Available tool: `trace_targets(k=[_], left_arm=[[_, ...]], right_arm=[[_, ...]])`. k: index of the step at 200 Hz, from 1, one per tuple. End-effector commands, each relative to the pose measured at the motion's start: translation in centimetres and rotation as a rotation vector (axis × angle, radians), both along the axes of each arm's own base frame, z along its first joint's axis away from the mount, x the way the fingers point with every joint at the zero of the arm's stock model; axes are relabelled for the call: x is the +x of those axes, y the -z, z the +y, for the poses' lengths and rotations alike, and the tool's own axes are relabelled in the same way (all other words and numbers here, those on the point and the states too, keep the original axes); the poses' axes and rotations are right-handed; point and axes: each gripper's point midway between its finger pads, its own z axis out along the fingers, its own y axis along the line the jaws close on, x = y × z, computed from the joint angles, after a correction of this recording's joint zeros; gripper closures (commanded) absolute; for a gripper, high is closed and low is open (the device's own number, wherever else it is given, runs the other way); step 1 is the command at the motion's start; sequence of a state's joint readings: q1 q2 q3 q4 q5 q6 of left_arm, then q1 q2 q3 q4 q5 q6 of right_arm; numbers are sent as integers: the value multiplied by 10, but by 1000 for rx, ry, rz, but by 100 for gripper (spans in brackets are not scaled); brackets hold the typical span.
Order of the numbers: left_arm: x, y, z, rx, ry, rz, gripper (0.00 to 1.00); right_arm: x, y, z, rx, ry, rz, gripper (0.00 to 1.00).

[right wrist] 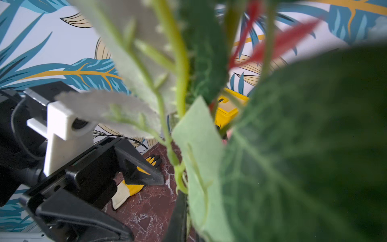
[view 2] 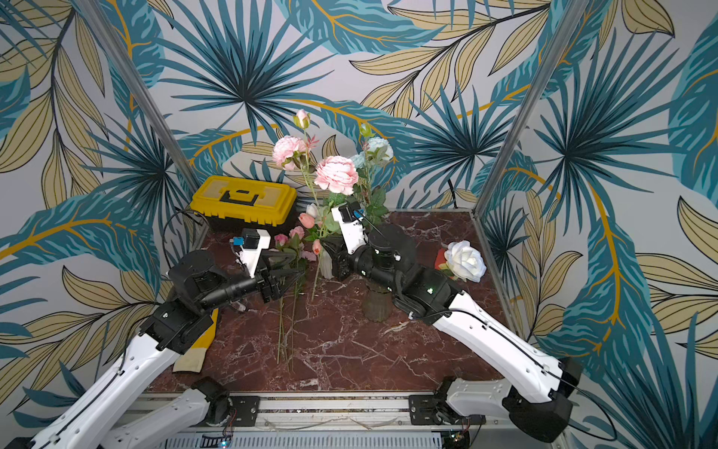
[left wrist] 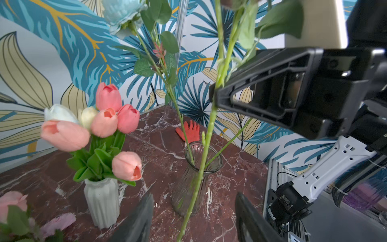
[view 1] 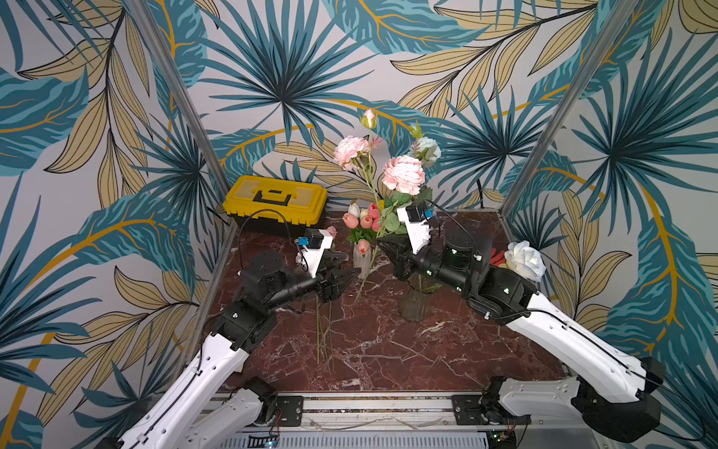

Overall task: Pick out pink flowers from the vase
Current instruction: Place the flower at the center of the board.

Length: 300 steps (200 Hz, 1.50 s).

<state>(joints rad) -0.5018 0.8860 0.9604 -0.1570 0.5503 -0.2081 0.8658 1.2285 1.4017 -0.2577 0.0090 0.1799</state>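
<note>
Our right gripper (view 1: 382, 243) is clamped tight on the peony stem (left wrist: 209, 125), with the pink peonies (view 1: 404, 175) sitting high above it. The stem's bottom end hangs outside the glass vase (view 1: 413, 305), just left of it in both top views. We can't tell if it touches the table (view 1: 447, 350). The blue rose (view 1: 427, 149) stands in that glass vase. Our left gripper (view 1: 352, 264) hovers right beside the white vase (view 1: 364, 262) of tulips (view 1: 359, 221), fingers (left wrist: 142, 220) spread wide with nothing gripped. A few more pink flowers (view 2: 289, 237) lie on the table just behind the left gripper, their stems (view 2: 285, 334) pointing back toward the robot's base.
</note>
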Motion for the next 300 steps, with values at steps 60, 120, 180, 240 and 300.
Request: trace_targets(k=[60, 120, 180, 240, 300], left_arm=[[-9, -25, -18, -69, 137, -84, 45], [-7, -9, -22, -46, 159, -63, 95], [-9, -4, -15, -45, 117, -68, 100], [6, 8, 11, -108, -90, 28, 100], [20, 89, 45, -133, -321, 302, 100]], right_arm=[[-14, -13, 20, 161, -124, 1, 100], [-16, -10, 22, 173, -137, 31, 100], [-15, -4, 27, 186, -145, 67, 100], [-10, 1, 14, 155, -68, 87, 52], [-15, 2, -20, 79, 31, 57, 45]])
